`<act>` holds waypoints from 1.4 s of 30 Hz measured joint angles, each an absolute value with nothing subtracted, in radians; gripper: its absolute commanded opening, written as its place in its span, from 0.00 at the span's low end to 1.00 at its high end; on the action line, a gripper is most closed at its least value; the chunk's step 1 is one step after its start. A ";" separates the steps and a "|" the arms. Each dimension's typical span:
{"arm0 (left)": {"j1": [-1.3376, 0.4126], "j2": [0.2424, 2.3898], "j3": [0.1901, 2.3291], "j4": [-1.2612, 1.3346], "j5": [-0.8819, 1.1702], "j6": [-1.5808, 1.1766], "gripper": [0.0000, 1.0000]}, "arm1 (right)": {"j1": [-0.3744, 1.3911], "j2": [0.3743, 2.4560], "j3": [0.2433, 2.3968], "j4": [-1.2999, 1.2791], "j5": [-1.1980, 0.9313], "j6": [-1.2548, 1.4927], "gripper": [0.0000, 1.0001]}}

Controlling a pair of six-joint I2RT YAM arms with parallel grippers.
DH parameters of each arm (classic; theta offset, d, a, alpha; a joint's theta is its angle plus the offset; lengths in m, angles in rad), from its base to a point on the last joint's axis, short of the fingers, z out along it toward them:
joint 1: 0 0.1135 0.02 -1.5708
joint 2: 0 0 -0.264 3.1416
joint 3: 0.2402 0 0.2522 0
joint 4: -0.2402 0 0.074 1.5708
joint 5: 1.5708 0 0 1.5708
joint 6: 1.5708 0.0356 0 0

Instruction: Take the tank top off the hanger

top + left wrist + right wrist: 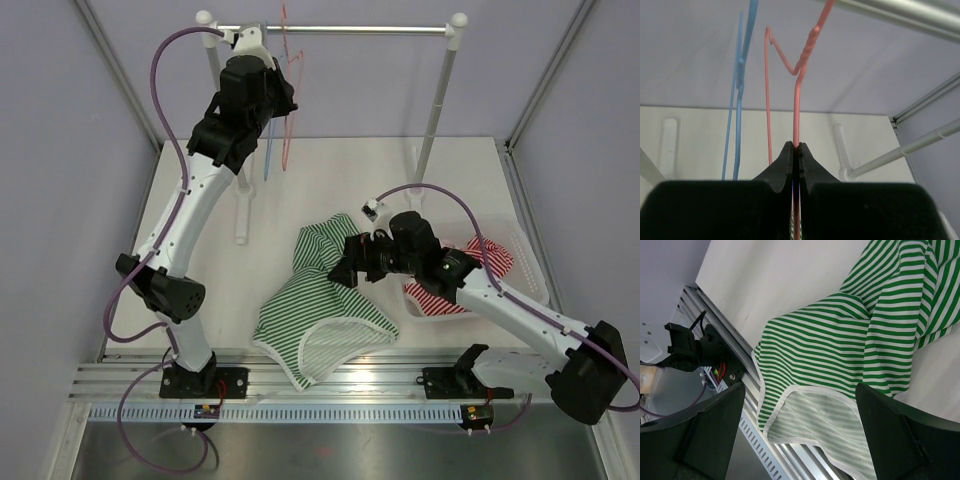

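The green-and-white striped tank top (325,305) is lying crumpled on the white bench (400,180), and no hanger is sitting inside it. Its white-trimmed edge is reaching over the aluminium mounting track (400,375) at the near side of the bench; the right wrist view is showing this overlap clearly.

Directly above the tank top, the right hand (800,395) is hovering with its two fingers (710,430) standing wide apart. It is gripping nothing, and it is not touching the cloth.

Just to the right of the tank top, a clear plastic bin (530,270) is standing on the bench, with a red-and-white striped garment (480,262) lying in it.

Far behind the tank top, a red wire hanger (796,100) is being held bare at the metal garment rail (350,30). The left hand (796,152) is clamped on the wire just below the neck of this hanger, its fingers pressed together with only the thin wire between them. A blue hanger (737,100) is hanging just beside the red one, on its left in the left wrist view, and the two are not touching there. The left arm is stretching up from the bench edge to this rail, well apart from the tank top.
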State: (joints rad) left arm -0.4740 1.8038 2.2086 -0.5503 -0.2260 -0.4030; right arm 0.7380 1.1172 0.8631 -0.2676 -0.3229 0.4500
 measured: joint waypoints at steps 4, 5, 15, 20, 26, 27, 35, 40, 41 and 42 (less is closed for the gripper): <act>-0.474 1.786 2.157 -0.551 -0.212 -0.411 0.31 | 0.748 1.194 0.863 -0.241 -0.315 0.447 0.99; -0.475 1.782 2.148 -0.553 -0.208 -0.414 0.34 | 0.752 1.214 0.863 -0.237 -0.307 0.444 1.00; -0.475 1.679 2.130 -0.561 -0.139 -0.419 0.99 | 0.801 1.417 0.965 -0.258 -0.221 0.350 0.99; -0.475 1.449 1.970 -0.548 -0.116 -0.418 0.99 | 0.860 1.559 1.103 -0.329 -0.093 0.235 0.99; -0.475 1.142 1.760 -0.546 -0.129 -0.406 0.99 | 0.876 1.701 1.187 -0.369 -0.008 0.145 1.00; -0.475 1.096 1.721 -0.543 -0.136 -0.402 0.99 | 0.876 1.728 1.203 -0.376 -0.006 0.132 0.99; -0.475 0.838 1.517 -0.632 -0.213 -0.397 0.99 | 0.884 1.881 1.238 -0.390 0.006 0.086 0.89; -0.475 0.738 1.429 -0.707 -0.245 -0.388 0.99 | 0.895 1.903 1.238 -0.386 0.024 0.075 0.10; -0.475 0.719 1.415 -0.722 -0.256 -0.381 0.99 | 0.897 1.903 1.238 -0.385 0.027 0.076 0.06; -0.475 0.700 1.396 -0.728 -0.267 -0.370 0.99 | 0.897 1.901 1.237 -0.386 0.028 0.076 0.00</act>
